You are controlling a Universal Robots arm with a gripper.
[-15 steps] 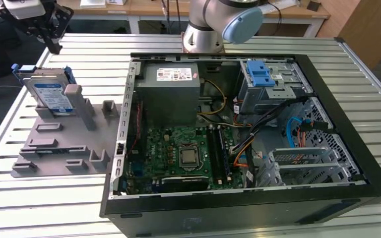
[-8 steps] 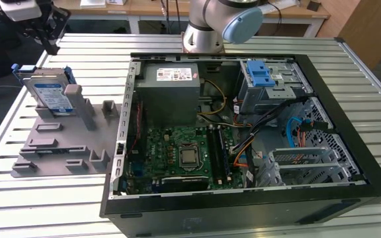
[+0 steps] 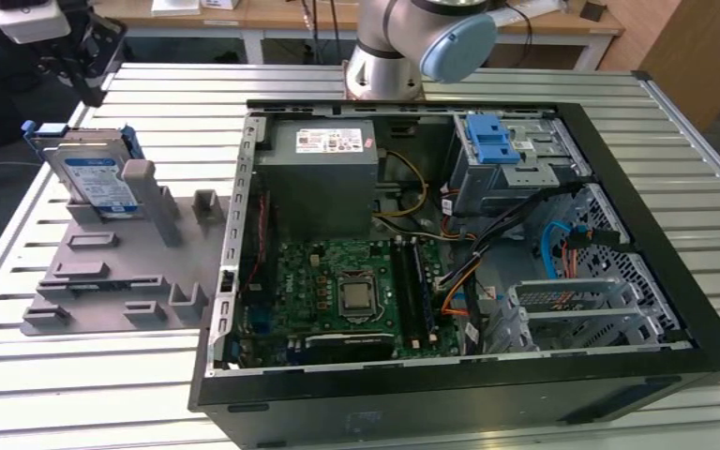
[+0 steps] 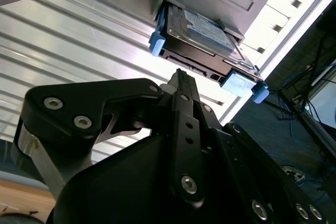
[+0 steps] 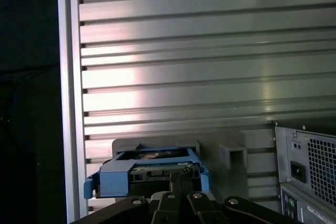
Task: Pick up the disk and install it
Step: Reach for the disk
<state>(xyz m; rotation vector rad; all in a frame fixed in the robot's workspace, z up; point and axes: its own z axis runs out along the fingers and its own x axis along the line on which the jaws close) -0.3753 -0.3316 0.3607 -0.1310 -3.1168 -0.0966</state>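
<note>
The disk (image 3: pixel 91 178), a silver hard drive with a blue-and-white label and blue side rails, stands on edge in a slot of the grey holder (image 3: pixel 110 272), at the exterior view's left. My gripper (image 3: pixel 89 84) hangs above and just behind it, apart from it. In both wrist views the black fingers lie together, shut on nothing, and point toward the disk (image 4: pixel 202 32) (image 5: pixel 149 174). The gripper's tip (image 4: pixel 181 80) (image 5: pixel 181 178) sits a short way off the drive's upper edge.
An open computer case (image 3: pixel 660 253) lies on the slatted metal table (image 3: pixel 85 394) to the exterior view's right of the holder. Inside are a silver cage with a blue latch (image 3: pixel 504 150), a grey power supply (image 3: pixel 322 173) and a green motherboard (image 3: pixel 341 281). The case's rear (image 5: pixel 310 171) stands close to the holder.
</note>
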